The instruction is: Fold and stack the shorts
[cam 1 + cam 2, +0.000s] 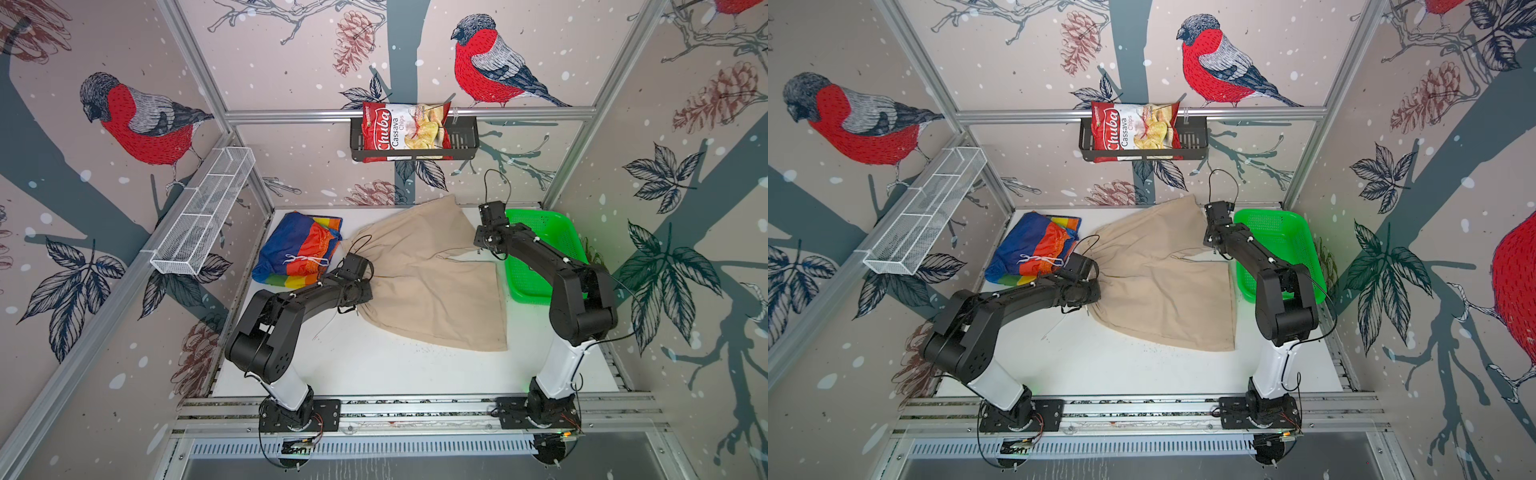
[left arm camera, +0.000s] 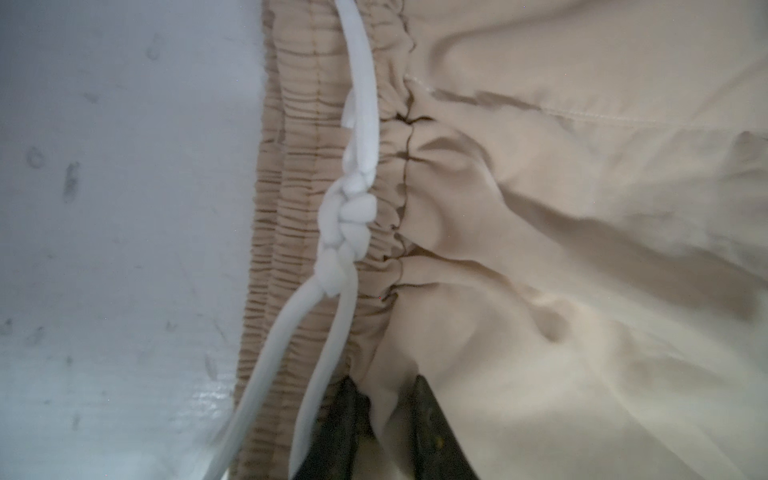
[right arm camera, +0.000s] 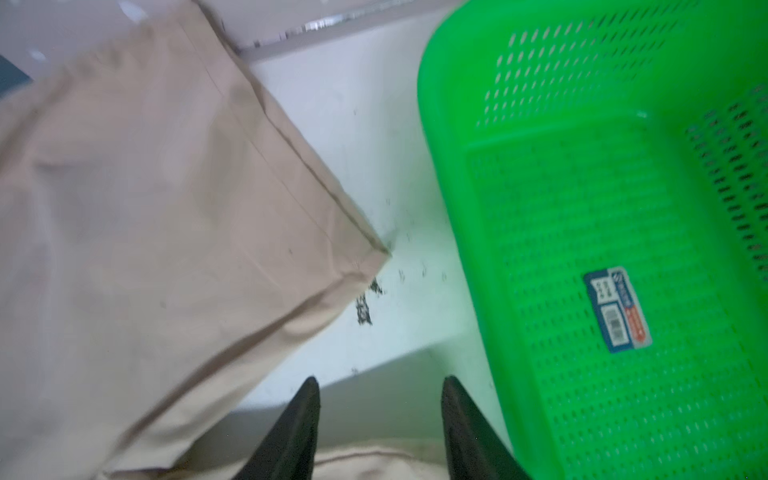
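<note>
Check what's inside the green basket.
Only a blue sticker on the basket floor shows. In both top views the right arm covers part of it.

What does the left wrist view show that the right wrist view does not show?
Only the left wrist view: the gathered waistband, the knotted white drawstring, and the left tool partly open over the fabric. Only the right wrist view: the green basket with its sticker, a hemmed leg corner lying flat, and the right tool open, holding nothing. Both: the beige shorts on the white table.
</note>
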Robot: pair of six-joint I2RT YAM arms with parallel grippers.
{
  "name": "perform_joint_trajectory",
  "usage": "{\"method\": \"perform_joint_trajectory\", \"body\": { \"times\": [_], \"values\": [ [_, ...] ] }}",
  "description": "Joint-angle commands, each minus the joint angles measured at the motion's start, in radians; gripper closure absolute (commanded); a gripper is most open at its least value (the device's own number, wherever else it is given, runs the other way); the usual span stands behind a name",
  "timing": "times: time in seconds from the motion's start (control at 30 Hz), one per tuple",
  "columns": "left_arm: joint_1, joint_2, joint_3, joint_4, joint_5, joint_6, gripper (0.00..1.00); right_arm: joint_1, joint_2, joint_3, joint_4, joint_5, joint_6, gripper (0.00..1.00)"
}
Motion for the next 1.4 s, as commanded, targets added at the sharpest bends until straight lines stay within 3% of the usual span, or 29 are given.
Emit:
{"method": "perform_joint_trajectory", "body": {
  "times": [0.0, 0.23, 0.5, 0.7, 0.93, 1.13, 1.27, 1.37],
  "values": [
    [0.003, -0.045, 0.012, -0.047, -0.001, 0.017, 0.74, 0.0, 0.015, 0.083, -0.022, 0.032, -0.021, 0.49],
    [0.003, -0.153, 0.209, -0.038, -0.054, 0.101, 0.5, 0.0, 0.118, 0.249, 0.049, -0.136, -0.095, 0.51],
    [0.036, 0.069, 0.484, -0.048, -0.222, 0.122, 0.44, 0.019, 0.301, 0.273, 0.076, -0.256, -0.041, 0.56],
    [0.09, 0.252, 0.608, -0.084, -0.194, 0.123, 0.43, 0.04, 0.347, 0.151, 0.125, -0.274, -0.033, 0.58],
    [0.14, 0.287, 0.565, -0.049, -0.155, 0.095, 0.37, 0.065, 0.322, -0.04, 0.197, -0.26, -0.001, 0.66],
    [0.153, 0.278, 0.515, -0.024, -0.181, 0.1, 0.35, 0.074, 0.217, -0.242, 0.221, -0.212, 0.079, 0.7],
    [0.166, 0.29, 0.508, -0.007, -0.174, 0.112, 0.37, 0.085, 0.095, -0.421, 0.258, -0.239, 0.136, 0.72],
    [0.174, 0.298, 0.509, 0.013, -0.167, 0.118, 0.38, 0.095, 0.025, -0.458, 0.253, -0.237, 0.135, 0.73]
  ]
}}
